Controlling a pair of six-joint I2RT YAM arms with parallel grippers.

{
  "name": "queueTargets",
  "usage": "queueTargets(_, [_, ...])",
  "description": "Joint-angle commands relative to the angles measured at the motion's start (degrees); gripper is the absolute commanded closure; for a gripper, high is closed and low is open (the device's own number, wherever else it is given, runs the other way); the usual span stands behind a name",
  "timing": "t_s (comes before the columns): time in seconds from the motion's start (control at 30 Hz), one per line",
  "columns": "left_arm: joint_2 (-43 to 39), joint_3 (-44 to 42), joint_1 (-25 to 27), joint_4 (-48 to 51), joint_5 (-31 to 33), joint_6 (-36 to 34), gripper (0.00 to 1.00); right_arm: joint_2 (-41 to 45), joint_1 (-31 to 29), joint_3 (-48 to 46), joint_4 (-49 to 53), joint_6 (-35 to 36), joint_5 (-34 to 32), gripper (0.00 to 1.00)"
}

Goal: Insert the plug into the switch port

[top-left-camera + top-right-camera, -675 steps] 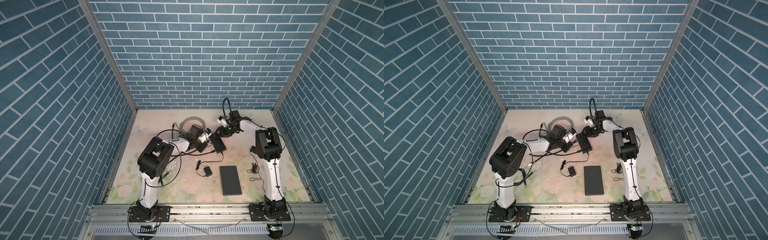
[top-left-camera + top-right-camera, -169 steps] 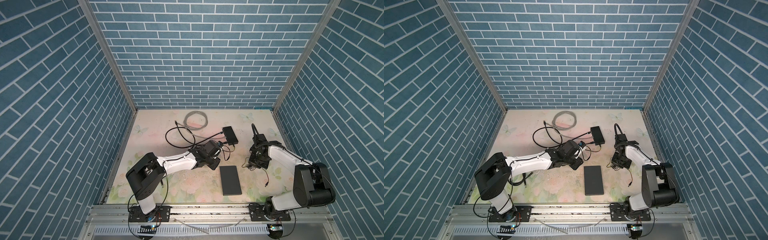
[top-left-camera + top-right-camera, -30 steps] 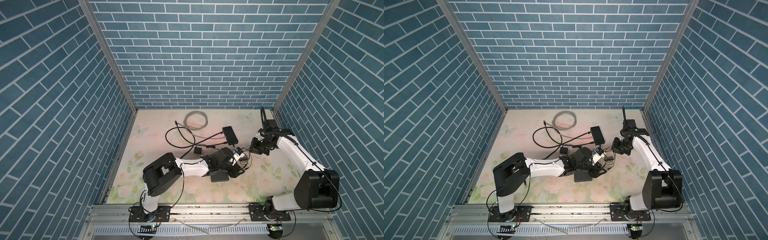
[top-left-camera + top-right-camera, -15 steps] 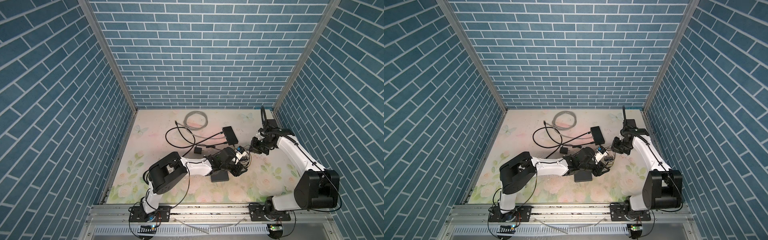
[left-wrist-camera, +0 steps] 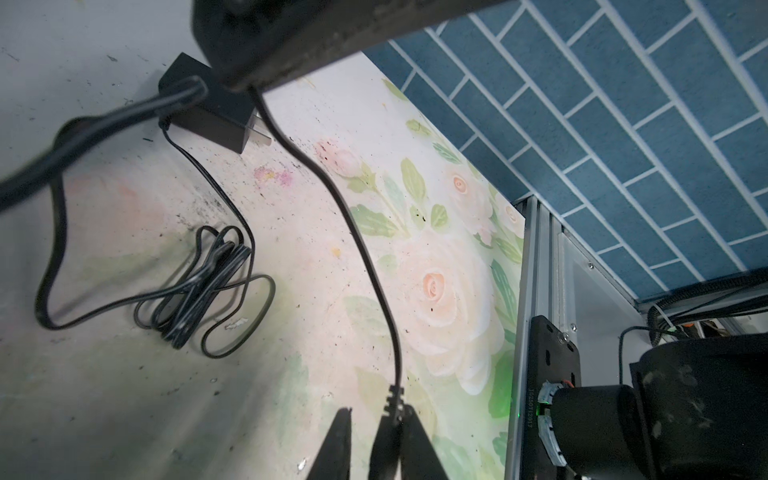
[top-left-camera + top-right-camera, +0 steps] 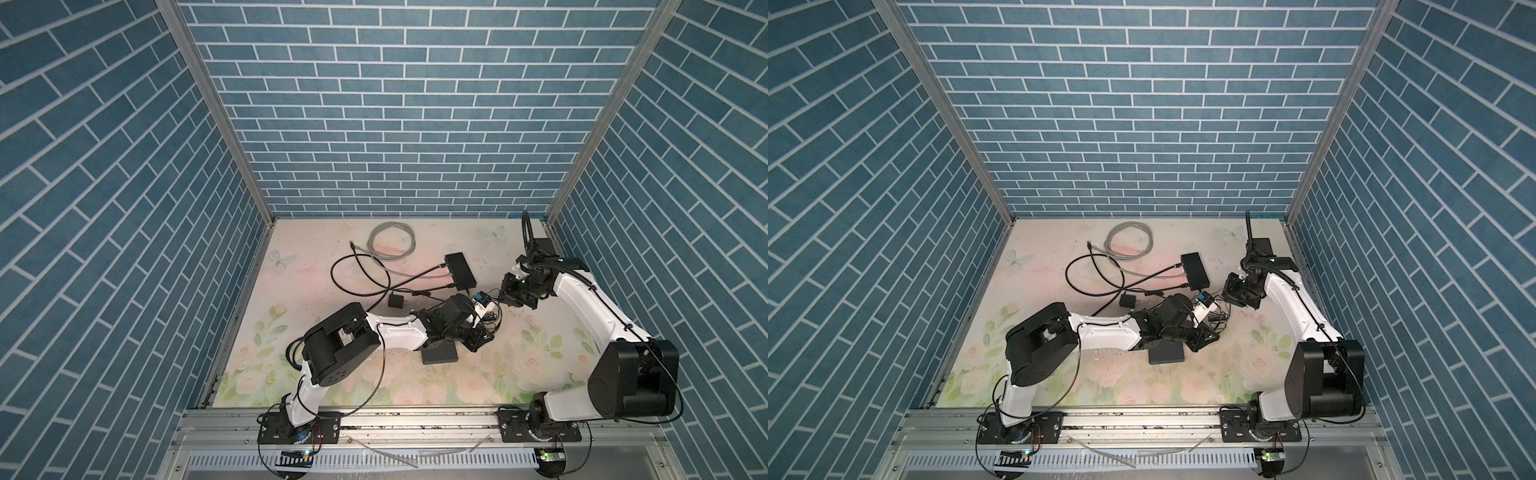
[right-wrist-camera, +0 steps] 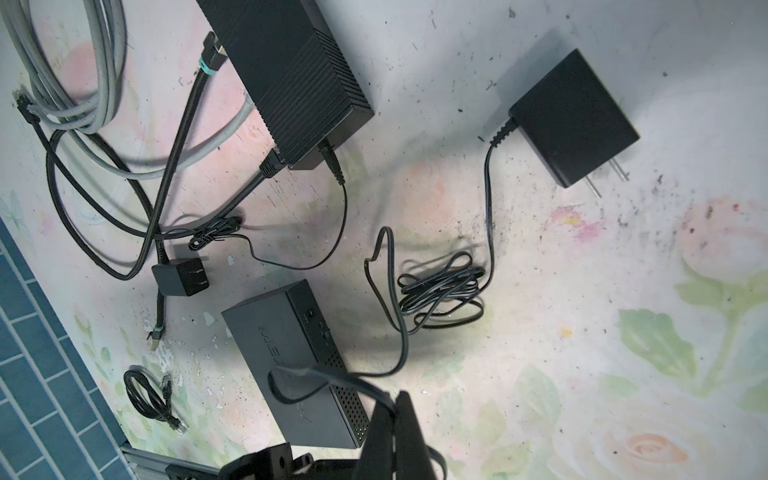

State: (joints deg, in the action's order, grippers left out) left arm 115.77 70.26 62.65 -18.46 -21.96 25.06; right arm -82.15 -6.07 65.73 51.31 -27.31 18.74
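The left tool (image 5: 368,419) sits at the bottom centre of the left wrist view. Its two dark fingers (image 5: 338,440) stand slightly apart, and a slim strip of the flowered counter (image 5: 436,291) shows between them. The plug (image 5: 394,401) lies between them, against the right-hand one, its ribbed collar at the fingertips. Whether it is gripped at all cannot be told.

The plug's thin black cord (image 7: 402,336) runs to the right tool (image 7: 397,405), at the bottom centre of the right wrist view. That tool's fingers are pressed together on the cord. Further along, the cord gathers into a loose bundle (image 7: 440,291) in the middle of that frame. It ends at the large black power adapter (image 7: 573,124) at the upper right, which lies flat with its prongs bare.

The switch (image 7: 291,361) lies on the counter at the lower centre of the right wrist view. The small round port (image 7: 309,314) on its end face is free, so the plug is not yet in it. In both top views the switch lies low in the middle, partly under the left wrist.

A second black box (image 6: 584,272) with cables plugged into it lies higher in a top view. A grey cable coil (image 6: 390,245) lies to its upper left.
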Motion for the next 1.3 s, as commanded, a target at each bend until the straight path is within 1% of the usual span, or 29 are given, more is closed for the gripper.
queueTargets(0.0, [-0.2, 0.3, 0.2, 0.4, 0.1, -0.5, 0.73, -0.5, 0.3, -0.9, -0.3, -1.5, 0.6, 1.00])
queueTargets(0.23, [-1.1, -0.8, 0.1, 0.2, 0.5, -0.9, 0.72, -0.7, 0.4, -1.2, -0.2, -1.1, 0.2, 1.00])
queueTargets(0.43, [-1.0, -1.3, 0.1, -0.9, -0.2, -0.4, 0.79, -0.5, 0.5, -1.4, -0.3, -1.2, 0.1, 1.00])
queueTargets(0.5, [-1.1, -1.4, 0.1, -0.9, -0.4, -0.4, 0.83, -0.6, 0.6, -1.5, -0.1, -1.2, -0.2, 1.00])
queueTargets(0.7, [-2.2, -2.9, -0.3, -2.1, 0.2, -0.2, 0.83, -0.5, 0.5, -1.8, -0.3, -1.3, -0.1, 1.00])
queueTargets(0.83, [-2.7, -3.2, -0.4, -2.2, 0.5, -0.4, 0.78, -0.1, 0.5, -2.2, -0.6, -1.3, 0.0, 1.00])
queueTargets(1.0, [-2.3, -3.2, -0.5, -4.0, -0.2, 0.6, 0.76, 0.1, 0.6, -2.8, -0.9, -1.6, 0.2, 1.00])
queueTargets(1.07, [-2.1, -3.2, -0.4, -5.1, -0.7, 1.2, 0.76, 0.3, 0.6, -3.0, -0.9, -1.7, 0.2, 1.00])
queueTargets(1.17, [-1.9, -3.2, -0.4, -5.4, -1.0, 1.5, 0.80, 0.5, 0.5, -2.9, -0.9, -1.7, 0.2, 1.00])
queueTargets(1.27, [-1.9, -3.4, -0.4, -5.5, -1.0, 1.5, 0.81, 0.6, 0.5, -2.9, -0.9, -1.8, 0.2, 1.00])
